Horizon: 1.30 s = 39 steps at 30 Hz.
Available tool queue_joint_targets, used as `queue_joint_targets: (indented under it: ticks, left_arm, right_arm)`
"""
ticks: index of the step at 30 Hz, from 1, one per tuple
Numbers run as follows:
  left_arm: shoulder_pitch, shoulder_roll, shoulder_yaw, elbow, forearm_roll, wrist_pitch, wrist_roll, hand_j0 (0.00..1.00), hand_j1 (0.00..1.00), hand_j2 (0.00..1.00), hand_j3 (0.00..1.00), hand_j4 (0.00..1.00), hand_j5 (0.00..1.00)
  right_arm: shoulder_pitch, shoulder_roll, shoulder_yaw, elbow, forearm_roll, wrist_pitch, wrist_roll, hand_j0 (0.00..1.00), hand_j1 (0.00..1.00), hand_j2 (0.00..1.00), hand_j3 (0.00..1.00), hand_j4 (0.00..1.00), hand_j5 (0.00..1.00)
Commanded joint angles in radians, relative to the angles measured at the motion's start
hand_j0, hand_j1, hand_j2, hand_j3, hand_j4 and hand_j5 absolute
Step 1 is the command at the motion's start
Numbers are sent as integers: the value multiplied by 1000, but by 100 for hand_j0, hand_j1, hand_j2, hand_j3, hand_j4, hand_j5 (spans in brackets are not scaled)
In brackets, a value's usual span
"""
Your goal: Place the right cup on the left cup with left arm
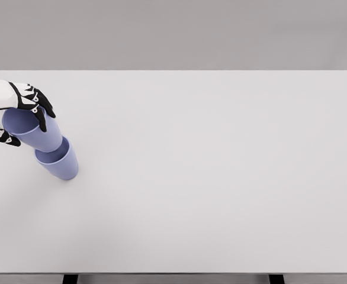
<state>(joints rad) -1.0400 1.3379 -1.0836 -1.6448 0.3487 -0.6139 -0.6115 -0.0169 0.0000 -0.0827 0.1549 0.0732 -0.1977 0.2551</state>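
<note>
- Where the white left arm comes in over the left edge of the worktop [221, 177], the left hand [21, 112] is closed around the rim of the upper cup [34, 131], with black-tipped fingers [41, 110] draped over the far side of the rim and a thumb showing at the near side, hard against the left border of the view.
- That upper cup is lavender-blue, smooth and handleless; it tilts so that its open mouth faces up and toward the left, and the inside of the mouth shows beneath the fingers.
- Its lower end sits in the mouth of the lower cup [59, 163], a second cup of the same colour and shape, so the two are touching and nested, the upper one only partly sunk in.
- The lower cup stands on the worktop near the left edge, about halfway between the far edge and the near edge, and just right of and nearer than the hand; a crescent of its inner rim shows on the near-right side of the upper cup.
- Together the two cups form a leaning column that runs from the hand at upper left down to the base of the lower cup at lower right.
- The worktop is a plain white-grey slab that fills most of the view, with a grey wall [173, 32] behind its far edge.
- Two dark table legs [70, 278] peek out below the near edge, one toward the left and one toward the right.
</note>
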Motion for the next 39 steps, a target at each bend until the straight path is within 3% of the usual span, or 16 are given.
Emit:
queue_joint_targets:
  ticks: [1,33,39]
  left_arm:
    - [0,1,2,-1,7,3,1,51,51,51,51,51,51]
    - [52,-14,25,14,-5,3,1,53,53,53,53,53,53]
    - [57,-13,30,16,-4,3,1,58,58,58,58,58,58]
  right_arm:
    - [0,0,0,0,0,0,0,100,100,100,100,100,100]
    - [0,0,0,0,0,0,0,100,100,100,100,100,100]
    - [0,0,0,0,0,0,1,100,100,100,100,100,100]
